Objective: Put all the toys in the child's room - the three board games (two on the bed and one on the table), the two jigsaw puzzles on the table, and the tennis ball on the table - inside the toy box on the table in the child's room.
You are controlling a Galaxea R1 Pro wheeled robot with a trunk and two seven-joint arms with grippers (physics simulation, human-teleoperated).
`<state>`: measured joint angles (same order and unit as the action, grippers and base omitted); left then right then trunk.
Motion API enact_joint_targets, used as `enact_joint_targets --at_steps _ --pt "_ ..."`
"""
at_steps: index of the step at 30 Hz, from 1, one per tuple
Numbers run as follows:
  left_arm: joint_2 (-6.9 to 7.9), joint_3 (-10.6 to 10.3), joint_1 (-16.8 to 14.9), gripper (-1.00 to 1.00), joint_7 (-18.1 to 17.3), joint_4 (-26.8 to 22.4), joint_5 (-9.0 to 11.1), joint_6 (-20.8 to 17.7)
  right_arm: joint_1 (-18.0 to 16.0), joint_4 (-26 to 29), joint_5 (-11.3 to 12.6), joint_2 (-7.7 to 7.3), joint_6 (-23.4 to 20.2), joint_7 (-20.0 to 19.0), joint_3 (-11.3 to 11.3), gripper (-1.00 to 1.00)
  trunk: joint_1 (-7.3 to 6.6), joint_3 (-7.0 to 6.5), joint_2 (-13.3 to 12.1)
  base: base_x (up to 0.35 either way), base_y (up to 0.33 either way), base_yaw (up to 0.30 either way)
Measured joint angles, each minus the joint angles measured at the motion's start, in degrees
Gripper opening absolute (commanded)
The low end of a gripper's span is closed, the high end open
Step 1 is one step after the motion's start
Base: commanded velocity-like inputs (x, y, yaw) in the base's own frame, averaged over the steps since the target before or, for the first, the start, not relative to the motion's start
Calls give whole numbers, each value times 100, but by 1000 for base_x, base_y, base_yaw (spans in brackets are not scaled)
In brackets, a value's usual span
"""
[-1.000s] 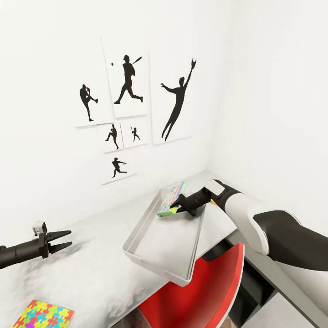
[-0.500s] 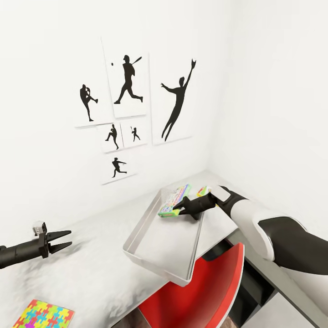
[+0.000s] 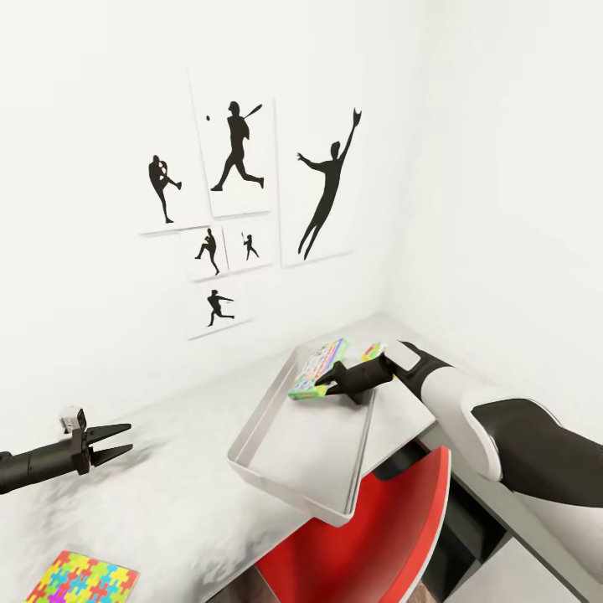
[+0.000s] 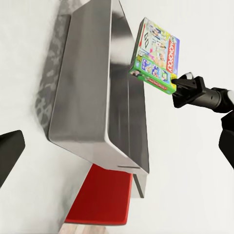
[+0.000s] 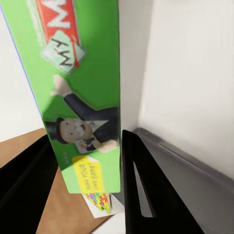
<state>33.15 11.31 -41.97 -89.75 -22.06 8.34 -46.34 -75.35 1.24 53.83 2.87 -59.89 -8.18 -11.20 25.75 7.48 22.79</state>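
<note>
Clamped in the right tool (image 3: 322, 386): a green board game (image 3: 318, 368) box, held by one end and tilted on edge above the far end of the toy box (image 3: 285, 469), a shallow grey metal tray sitting on the white counter (image 3: 167, 494). Readable on the box lid in the left wrist view: "MONOPOLY" in white on a red band along one edge, over small colourful panels. Seen close in the right wrist view: the green side of the box (image 5: 83, 97), with the top-hatted Monopoly man, part of a red logo banner, the letters "MY" on a slanted green tag, and a yellow sticker reading "MAKE YOUR own game!"; black fingers (image 5: 146, 195) pressed on either side of it. Just behind the right tool in the head view, a small yellow-and-pink object (image 3: 370, 347) on the counter, too little visible to identify. Left tool (image 3: 113, 442) held above the counter well apart from the tray, fingers slightly spread, gripping nothing. Near corner of the counter: a jigsaw puzzle (image 3: 79, 578) box, lid covered in multicoloured interlocking pieces. Red chair (image 3: 377, 544) tucked beneath the counter under the tray. On the wall, black baseball-player silhouettes (image 3: 239, 193) on white panels.
</note>
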Motion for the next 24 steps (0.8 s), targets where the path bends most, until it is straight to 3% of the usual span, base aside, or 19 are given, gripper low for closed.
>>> enact_joint_targets --at_steps 11,12,24 --pt "6 0 0 100 0 0 -7 -6 0 9 -3 28 0 35 -7 -100 0 0 0 0 1 0" --pt "6 0 0 100 0 0 -8 -7 0 9 -3 32 0 38 -7 100 0 0 0 0 0 0" --pt "6 0 0 100 0 0 -5 -8 0 18 1 55 1 86 16 100 0 0 0 0 0 0"
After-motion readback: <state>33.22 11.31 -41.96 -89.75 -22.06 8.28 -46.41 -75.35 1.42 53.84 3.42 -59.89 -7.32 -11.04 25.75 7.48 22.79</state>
